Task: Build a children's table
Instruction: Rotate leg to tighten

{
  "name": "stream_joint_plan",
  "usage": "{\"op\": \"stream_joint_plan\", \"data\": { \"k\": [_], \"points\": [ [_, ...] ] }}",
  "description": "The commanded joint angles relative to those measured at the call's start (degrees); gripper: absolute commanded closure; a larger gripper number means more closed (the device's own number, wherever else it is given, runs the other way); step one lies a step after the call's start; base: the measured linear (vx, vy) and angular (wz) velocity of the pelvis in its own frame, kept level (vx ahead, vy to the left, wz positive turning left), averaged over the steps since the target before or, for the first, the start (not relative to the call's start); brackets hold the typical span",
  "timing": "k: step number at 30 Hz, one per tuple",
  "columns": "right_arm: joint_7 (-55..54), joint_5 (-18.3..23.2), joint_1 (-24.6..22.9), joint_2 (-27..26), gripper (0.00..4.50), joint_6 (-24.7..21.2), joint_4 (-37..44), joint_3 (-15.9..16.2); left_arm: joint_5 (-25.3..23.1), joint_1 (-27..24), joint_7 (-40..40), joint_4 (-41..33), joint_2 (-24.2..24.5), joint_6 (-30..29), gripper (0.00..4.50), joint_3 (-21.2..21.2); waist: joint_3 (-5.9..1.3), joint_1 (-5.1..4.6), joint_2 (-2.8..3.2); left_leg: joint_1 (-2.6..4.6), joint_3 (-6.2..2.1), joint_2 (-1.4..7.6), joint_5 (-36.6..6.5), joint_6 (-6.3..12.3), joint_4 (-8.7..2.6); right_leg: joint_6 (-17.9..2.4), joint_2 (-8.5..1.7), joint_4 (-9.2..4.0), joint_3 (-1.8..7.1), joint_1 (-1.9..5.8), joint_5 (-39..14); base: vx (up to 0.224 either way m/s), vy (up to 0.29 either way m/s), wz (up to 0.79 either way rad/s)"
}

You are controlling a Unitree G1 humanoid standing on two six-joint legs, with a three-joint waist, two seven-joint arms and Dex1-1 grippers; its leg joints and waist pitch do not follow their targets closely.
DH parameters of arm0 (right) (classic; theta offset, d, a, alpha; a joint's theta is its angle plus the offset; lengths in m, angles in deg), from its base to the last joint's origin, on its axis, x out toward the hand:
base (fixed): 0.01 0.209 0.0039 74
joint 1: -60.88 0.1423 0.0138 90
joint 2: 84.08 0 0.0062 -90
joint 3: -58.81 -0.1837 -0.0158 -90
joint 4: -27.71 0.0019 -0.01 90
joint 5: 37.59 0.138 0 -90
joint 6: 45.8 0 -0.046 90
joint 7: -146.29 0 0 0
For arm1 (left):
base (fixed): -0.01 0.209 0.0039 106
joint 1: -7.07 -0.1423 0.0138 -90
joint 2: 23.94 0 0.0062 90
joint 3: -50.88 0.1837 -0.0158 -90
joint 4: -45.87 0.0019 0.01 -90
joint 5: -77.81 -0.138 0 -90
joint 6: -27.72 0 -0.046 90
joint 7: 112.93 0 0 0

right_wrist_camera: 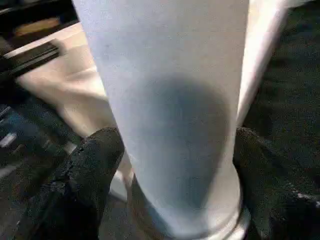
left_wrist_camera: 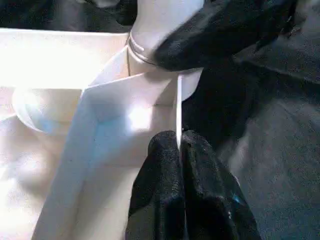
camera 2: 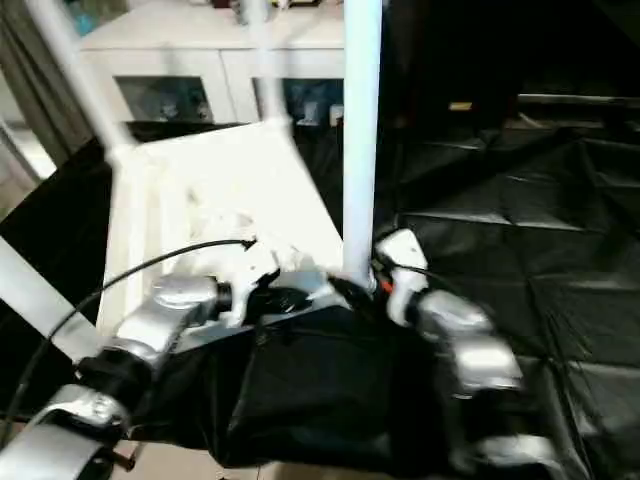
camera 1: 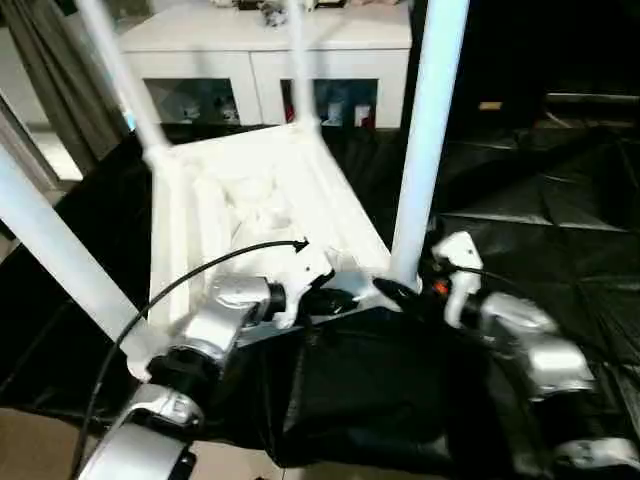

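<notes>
Right wrist view looks across and down the near-right white tubular plastic leg (right_wrist_camera: pixel 170 125), which stands in its rounded corner socket, its collar at the base between the right gripper (right_wrist_camera: pixel 172 185)'s two black fingers (right_wrist_camera: pixel 85 185). The fingers are spread to either side of the tube; whether they press on it or merely flank it I cannot tell.

From the head views, the small white plastic children's table (camera 1: pixel 260 215) lies upside down on the big black-cloth-draped table (camera 1: pixel 560 250), ribbed underside up, with all four legs rising from its corners. Beyond it stands a white glass-door cabinet (camera 1: pixel 260 60).

The left gripper (left_wrist_camera: pixel 179 150) is pressed together, pinching a thin white rib of the underside just beside that same corner socket.

I judge this to be the seating of the last leg: left claw steadying the top, right claw at the leg's foot. Next likely calls for confirming the leg is fully home, then letting go.
</notes>
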Motion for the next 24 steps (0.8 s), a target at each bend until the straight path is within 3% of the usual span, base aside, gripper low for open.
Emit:
{"op": "stream_joint_plan", "data": {
  "k": [1, 4, 5, 7, 8, 10, 11, 17, 21, 24],
  "points": [
    [7.3, 1.3, -1.0, -0.3, 0.86, -1.1, 1.4, 5.3, 2.5, -0.3, -3.2, -1.9, -0.4, 1.5, 4.50, 1.1, -3.45, 0.43, -2.03, 0.72, -1.08, 3.03, -11.1, 6.98, -3.29, -13.2, -3.19, -3.79, 1.63, 2.23, -10.5, 0.000, 0.000, 0.00],
    [12.0, 1.7, -0.5, 2.8, 0.86, -1.1, 1.6, 4.9, 3.8, -1.2, -8.6, -4.0, 2.4, -0.1, 4.50, 1.4, -3.62, 0.78, -1.92, 0.54, -1.08, 3.11, -8.1, 8.09, -3.04, -14.4, -3.04, -3.17, 1.40, 2.30, -6.3, 0.000, 0.000, 0.00],
    [13.0, 1.7, -0.3, 3.4, 0.86, -1.0, 1.6, 4.8, 4.2, -1.6, -10.2, -4.7, 3.0, -0.6, 4.50, 1.3, -3.68, 0.89, -2.30, 0.44, -1.08, 3.11, -7.5, 8.38, -2.94, -14.9, -3.08, -2.85, 1.36, 2.43, -5.1, 0.000, 0.000, 0.00],
    [15.9, 1.9, -0.1, 5.1, 0.86, -1.6, 2.4, 4.8, 4.9, -2.4, -13.1, -6.9, 4.6, -2.3, 4.50, 1.2, -3.56, 1.00, -2.06, 0.59, -1.10, 3.27, -7.8, 8.46, -3.01, -15.3, -3.10, -2.96, 1.30, 2.23, -5.8, 0.000, 0.000, 0.00],
    [16.4, 2.1, 0.2, 5.4, 1.12, -1.9, 2.5, 4.8, 5.1, -2.6, -14.0, -7.3, 5.2, -2.6, 4.50, 1.2, -3.37, 1.00, -2.07, 0.67, -1.09, 3.30, -8.9, 7.98, -3.16, -15.3, -2.96, -3.09, 1.33, 2.12, -7.4, 0.000, 0.000, 0.00],
    [16.9, 2.3, 0.3, 5.7, 1.19, -2.1, 2.5, 4.8, 5.3, -2.8, -14.7, -7.6, 5.7, -2.9, 4.50, 1.2, -3.23, 1.01, -2.01, 0.78, -1.14, 3.35, -10.2, 7.25, -3.33, -15.1, -2.96, -3.27, 1.34, 2.07, -9.1, 0.000, 0.000, 0.00],
    [17.8, 2.5, 0.6, 6.1, 1.40, -2.3, 2.5, 5.0, 5.9, -3.1, -15.9, -8.2, 6.4, -3.2, 4.50, 1.4, -3.11, 1.05, -1.95, 0.89, -1.19, 3.37, -11.8, 6.00, -3.47, -14.8, -3.03, -3.42, 1.47, 2.05, -11.5, 0.000, 0.000, 0.00],
    [19.6, 3.6, -0.6, 6.2, 1.80, -4.0, 4.5, 6.2, 6.5, -3.7, -16.5, -9.3, 6.6, -3.8, 4.50, 1.7, -2.99, 1.21, -2.13, 0.97, -1.25, 3.40, -13.2, 4.20, -3.62, -14.0, -3.08, -3.54, 1.69, 2.01, -13.5, 0.000, 0.000, 0.00],
    [19.6, 4.5, -2.1, 5.5, 1.90, -5.5, 6.3, 5.7, 6.4, -4.2, -15.9, -10.1, 6.1, -4.3, 4.50, 1.4, -3.07, 1.36, -2.08, 0.95, -1.20, 3.35, -12.3, 4.56, -3.49, -13.9, -3.05, -3.45, 1.75, 2.02, -12.1, 0.000, 0.000, 0.00],
    [13.4, 2.7, -2.5, 3.1, 1.92, -4.9, 5.0, 4.9, 4.3, -3.1, -10.4, -7.5, 4.6, -2.5, 4.50, 0.8, -3.06, 1.44, -2.21, 0.89, -1.20, 3.30, -12.0, 4.63, -3.44, -13.8, -3.03, -3.46, 1.70, 1.94, -12.1, 0.000, 0.000, 0.00]
  ]
}}
